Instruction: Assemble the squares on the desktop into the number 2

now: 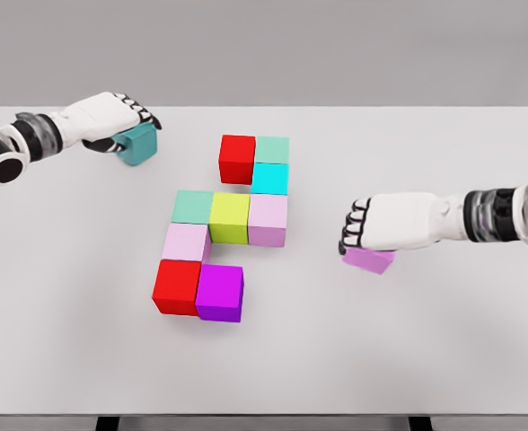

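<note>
Coloured cubes form a partial figure mid-table: a red cube (237, 158) and a mint cube (272, 149) on top, a cyan cube (269, 178) below, then a row of mint (193, 206), yellow-green (230, 216) and pale pink (268, 218). Lower left sit a pale pink cube (186, 241), a red cube (176, 285) and a magenta cube (220, 292). My left hand (120, 115) is curled around a teal cube (139, 144) at the far left. My right hand (365, 229) covers a pink cube (369, 259) at the right, fingers bent over it.
The white table (408, 350) reaches its front edge low in the frame, with dark legs below it. A grey wall stands behind the far edge.
</note>
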`<state>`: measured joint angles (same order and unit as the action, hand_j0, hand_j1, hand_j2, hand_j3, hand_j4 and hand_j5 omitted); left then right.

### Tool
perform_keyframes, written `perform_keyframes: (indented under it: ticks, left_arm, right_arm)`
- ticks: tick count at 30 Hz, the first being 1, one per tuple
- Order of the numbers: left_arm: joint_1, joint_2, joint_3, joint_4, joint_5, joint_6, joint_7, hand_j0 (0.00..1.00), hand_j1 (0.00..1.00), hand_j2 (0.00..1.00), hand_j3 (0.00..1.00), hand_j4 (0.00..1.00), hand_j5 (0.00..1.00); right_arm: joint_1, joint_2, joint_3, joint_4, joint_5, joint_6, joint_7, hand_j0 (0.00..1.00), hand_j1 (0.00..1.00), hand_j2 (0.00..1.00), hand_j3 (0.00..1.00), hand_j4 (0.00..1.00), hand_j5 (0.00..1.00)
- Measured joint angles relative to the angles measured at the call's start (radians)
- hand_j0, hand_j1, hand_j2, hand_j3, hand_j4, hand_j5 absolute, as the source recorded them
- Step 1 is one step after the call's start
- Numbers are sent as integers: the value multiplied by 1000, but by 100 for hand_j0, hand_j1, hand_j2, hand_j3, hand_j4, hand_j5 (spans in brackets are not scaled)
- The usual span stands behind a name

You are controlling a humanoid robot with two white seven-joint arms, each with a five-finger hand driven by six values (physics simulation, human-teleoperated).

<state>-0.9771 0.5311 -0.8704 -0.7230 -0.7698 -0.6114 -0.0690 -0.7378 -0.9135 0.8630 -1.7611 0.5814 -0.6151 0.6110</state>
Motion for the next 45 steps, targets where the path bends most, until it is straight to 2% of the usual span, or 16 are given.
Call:
perform_keyframes:
  ticks: [6,8,11,17,22,24,25,27,37,41,45]
  left_arm:
    - [0,13,2,-1,2,0,0,81,81,81,81,81,81]
    - [0,21,3,1,3,0,1,85,85,85,85,85,85]
    - [0,36,5,2,4,0,2,100,100,100,100,100,100]
    - [5,95,5,8,36,0,4,100,100,100,100,100,100]
    - [8,104,1,46,38,0,1,100,100,100,100,100,100]
    - [6,105,0,53,36,0,0,99,99,99,99,99,99]
    - [6,105,0,58,35,0,0,99,99,99,99,99,99]
    - [8,104,-1,63,33,0,0,99,99,99,99,99,99]
    - [17,103,-6,68,30,0,-9,97,97,97,97,97,97]
    - [17,103,-10,68,30,0,-10,97,97,97,97,97,97]
    - [17,102,-16,63,32,0,-11,97,97,97,97,97,97]
  right_arm:
    - [2,41,31,-4,-6,0,0,48,48,48,48,48,48]
    - [2,57,39,-4,-9,0,0,48,48,48,48,48,48]
    - [2,80,50,-5,-18,0,0,48,48,48,48,48,48]
    - [0,116,71,-6,-38,0,0,48,48,48,48,48,48]
    - [-2,135,91,-6,-43,0,0,48,48,48,48,48,48]
    - [-2,137,94,-6,-43,0,0,55,55,55,55,55,55]
    - [-2,137,94,-6,-44,1,0,74,74,74,74,74,74]
    - [-2,132,95,-6,-44,1,0,92,92,92,92,92,92]
    - [-3,125,91,-6,-46,2,0,98,98,98,98,98,98]
    - [-17,80,53,-6,-138,2,0,98,98,98,98,98,98]
    - [-92,-68,27,-4,-291,3,0,96,96,96,96,96,96]
